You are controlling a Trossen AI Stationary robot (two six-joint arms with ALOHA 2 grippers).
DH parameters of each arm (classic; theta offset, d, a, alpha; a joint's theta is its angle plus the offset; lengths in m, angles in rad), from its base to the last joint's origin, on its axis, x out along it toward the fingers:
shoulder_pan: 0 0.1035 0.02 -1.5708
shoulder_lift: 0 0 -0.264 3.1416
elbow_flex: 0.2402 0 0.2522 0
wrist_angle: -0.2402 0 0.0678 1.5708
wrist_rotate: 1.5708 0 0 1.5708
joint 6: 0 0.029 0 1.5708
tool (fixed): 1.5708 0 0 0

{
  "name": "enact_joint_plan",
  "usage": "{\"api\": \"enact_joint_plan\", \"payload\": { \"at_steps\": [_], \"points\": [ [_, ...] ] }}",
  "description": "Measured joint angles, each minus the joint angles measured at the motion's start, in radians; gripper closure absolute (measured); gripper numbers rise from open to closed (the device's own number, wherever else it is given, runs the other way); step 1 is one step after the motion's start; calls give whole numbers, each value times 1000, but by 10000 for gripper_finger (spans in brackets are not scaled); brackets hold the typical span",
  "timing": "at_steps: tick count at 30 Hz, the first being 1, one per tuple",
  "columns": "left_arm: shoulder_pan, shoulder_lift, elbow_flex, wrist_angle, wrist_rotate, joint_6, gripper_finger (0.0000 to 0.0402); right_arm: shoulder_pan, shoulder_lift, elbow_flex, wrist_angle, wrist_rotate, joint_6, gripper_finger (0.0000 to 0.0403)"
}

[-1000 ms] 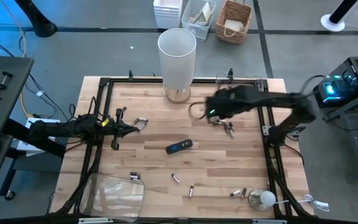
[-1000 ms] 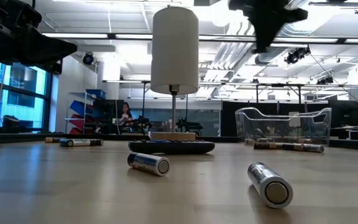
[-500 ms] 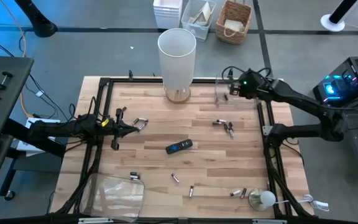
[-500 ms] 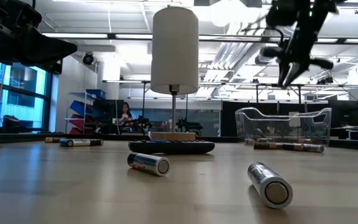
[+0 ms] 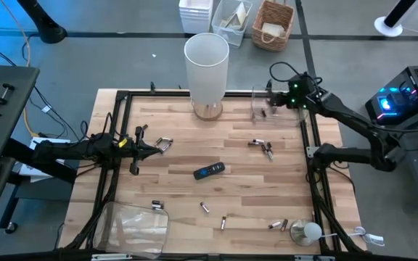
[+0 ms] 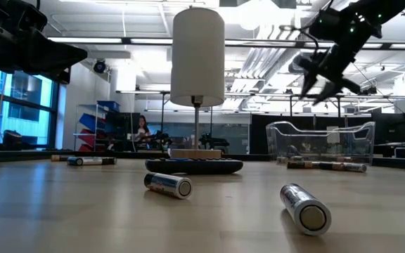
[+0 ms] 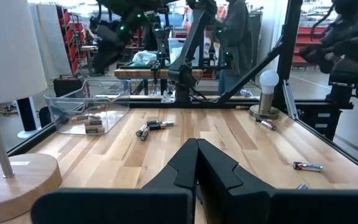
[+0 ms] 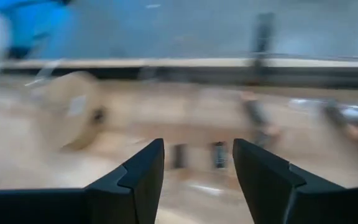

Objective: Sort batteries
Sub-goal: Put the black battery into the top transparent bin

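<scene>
right jaws (image 8: 197, 163) parted, empty | above clear bin (image 5: 261, 109)

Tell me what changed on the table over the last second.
The right gripper swung away from the middle of the table, above the battery cluster, to the clear bin at the far right corner, and its fingers parted there; nothing shows between them in its wrist view. The left gripper stayed shut at the left side. The loose batteries, the remote and the lamp stayed put.
</scene>
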Motion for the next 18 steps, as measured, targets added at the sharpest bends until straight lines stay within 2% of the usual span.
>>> {"api": "enact_joint_plan", "payload": {
  "at_steps": [4,7,9,11,15,18],
  "points": [
    [0,0,0,0,0,0,401,65,-19,0,105,-200,-39,214],
    [0,0,0,0,0,0,401,162,-33,0,195,-365,-89,214],
    [0,0,0,0,0,0,401,254,-46,0,237,-420,-105,214],
    [0,0,0,0,0,0,401,360,-54,1,250,-369,-66,214],
    [0,0,0,0,0,0,401,540,-20,1,147,-164,11,213],
    [0,0,0,0,0,0,401,638,37,1,41,-131,66,213]
  ]
}}
